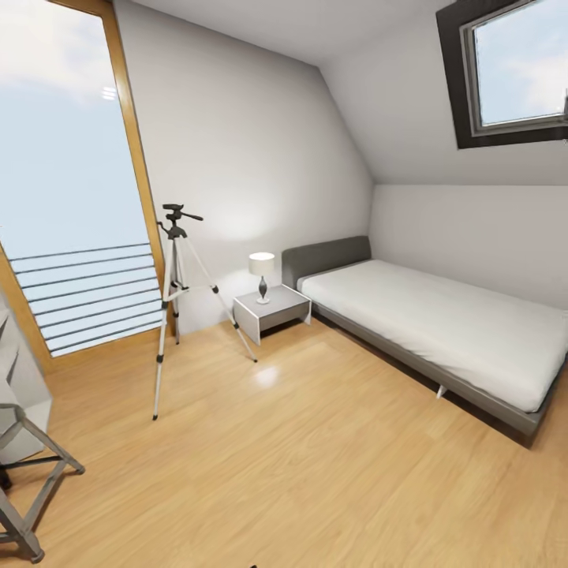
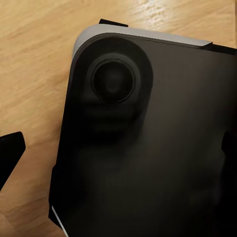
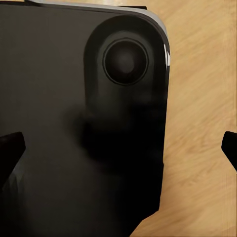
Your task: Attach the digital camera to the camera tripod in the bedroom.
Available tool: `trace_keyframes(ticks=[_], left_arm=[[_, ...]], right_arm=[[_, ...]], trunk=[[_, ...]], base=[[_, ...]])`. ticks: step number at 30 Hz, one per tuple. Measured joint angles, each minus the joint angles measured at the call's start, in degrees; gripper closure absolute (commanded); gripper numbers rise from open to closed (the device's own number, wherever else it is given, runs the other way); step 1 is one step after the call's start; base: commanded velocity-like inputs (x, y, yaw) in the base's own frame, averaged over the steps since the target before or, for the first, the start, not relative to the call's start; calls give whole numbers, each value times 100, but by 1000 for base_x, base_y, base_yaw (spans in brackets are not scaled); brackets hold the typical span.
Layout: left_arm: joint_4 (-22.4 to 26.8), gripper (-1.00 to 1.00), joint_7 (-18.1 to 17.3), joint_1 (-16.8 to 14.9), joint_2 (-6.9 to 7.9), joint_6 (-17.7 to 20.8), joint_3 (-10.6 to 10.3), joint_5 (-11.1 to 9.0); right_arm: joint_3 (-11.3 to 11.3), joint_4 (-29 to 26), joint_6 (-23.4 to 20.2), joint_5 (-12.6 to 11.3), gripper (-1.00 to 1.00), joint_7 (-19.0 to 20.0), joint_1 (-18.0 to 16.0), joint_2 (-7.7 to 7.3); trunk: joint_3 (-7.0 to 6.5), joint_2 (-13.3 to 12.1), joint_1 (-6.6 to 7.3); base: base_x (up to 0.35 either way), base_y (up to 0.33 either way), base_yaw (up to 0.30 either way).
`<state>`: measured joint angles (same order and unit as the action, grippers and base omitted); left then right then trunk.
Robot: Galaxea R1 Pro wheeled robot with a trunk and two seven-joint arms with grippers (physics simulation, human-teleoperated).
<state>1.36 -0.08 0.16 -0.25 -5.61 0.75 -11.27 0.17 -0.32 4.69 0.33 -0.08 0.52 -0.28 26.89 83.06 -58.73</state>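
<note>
Three-legged camera tripod [image 1: 175, 296] upright beside nightstand [image 1: 272, 312]; both end effectors spread wide, holding nothing.

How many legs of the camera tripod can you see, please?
3: the camera tripod spreads one leg toward the floor front, one toward the nightstand, one back by the window.

Wood floor [image 1: 315, 457] under camera tripod [image 1: 175, 292]

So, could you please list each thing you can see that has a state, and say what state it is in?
camera tripod: upright, legs spread on the floor, nothing on its head.
lamp: lit, on the nightstand.
bed: bare white mattress, nothing on it.
skylight: appears closed.
</note>
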Motion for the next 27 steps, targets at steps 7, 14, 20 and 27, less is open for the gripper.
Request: trace_keyframes(ticks=[7, 14, 20, 27], left_arm=[[0, -100, 0, 0, -4, -6, -4, 2], [0, -100, 0, 0, -1, -7, -8, 2], [0, -100, 0, 0, 0, -8, -8, 5], [0, -100, 0, 0, 0, -8, -8, 7]], right_arm=[[0, 0, -6, -3, -100, 0, 0, -3], [0, 0, -3, -8, -100, 0, 0, -6], [0, 0, -2, -9, -100, 0, 0, -3], [0, 0, -2, -14, -100, 0, 0, -1]], trunk=[[0, 0, 0], [0, 0, 0], [0, 0, 0], [0, 0, 1]], base=[[0, 0, -236], [0, 8, -244], [13, 112, -245], [82, 222, -245]])
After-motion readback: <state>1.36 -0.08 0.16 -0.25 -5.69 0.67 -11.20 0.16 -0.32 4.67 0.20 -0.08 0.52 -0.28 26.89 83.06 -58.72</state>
